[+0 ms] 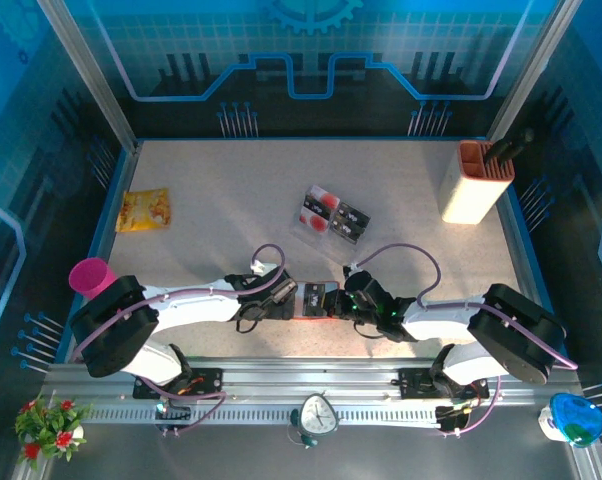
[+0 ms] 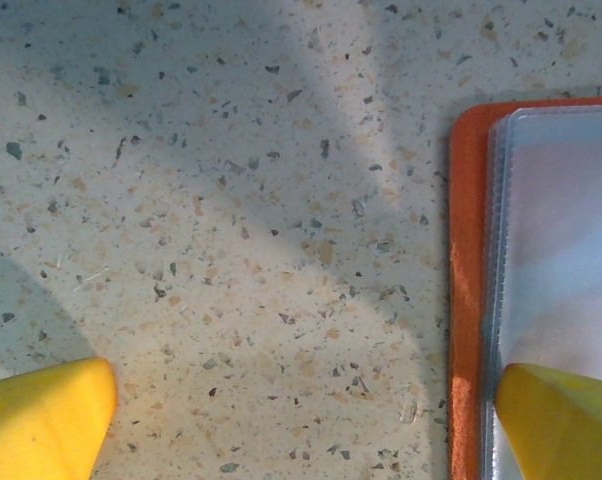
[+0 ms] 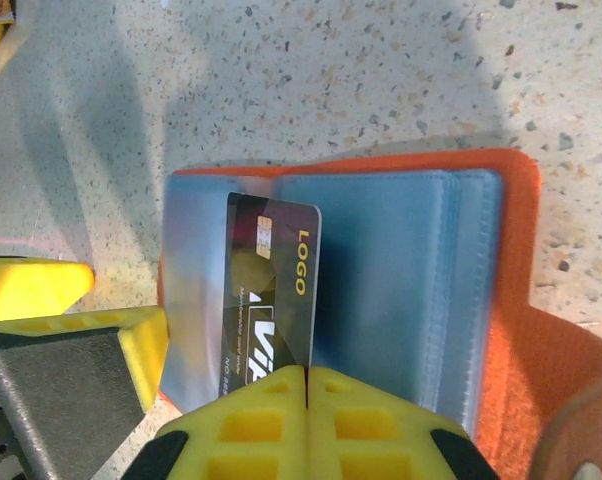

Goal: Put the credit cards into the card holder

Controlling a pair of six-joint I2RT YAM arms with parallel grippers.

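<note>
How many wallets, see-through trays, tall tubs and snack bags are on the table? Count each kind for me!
card holder: 1
clear tray: 1
tall container: 1
yellow packet: 1
Total: 4

Top camera: fixed high, on the near side of the wallet (image 1: pixel 311 314), tilted down over the whole table (image 1: pixel 231 200). Left wrist camera: very close, straight down, wallet's edge at right. Right wrist camera: close above the open wallet. All three share the wallet.
</note>
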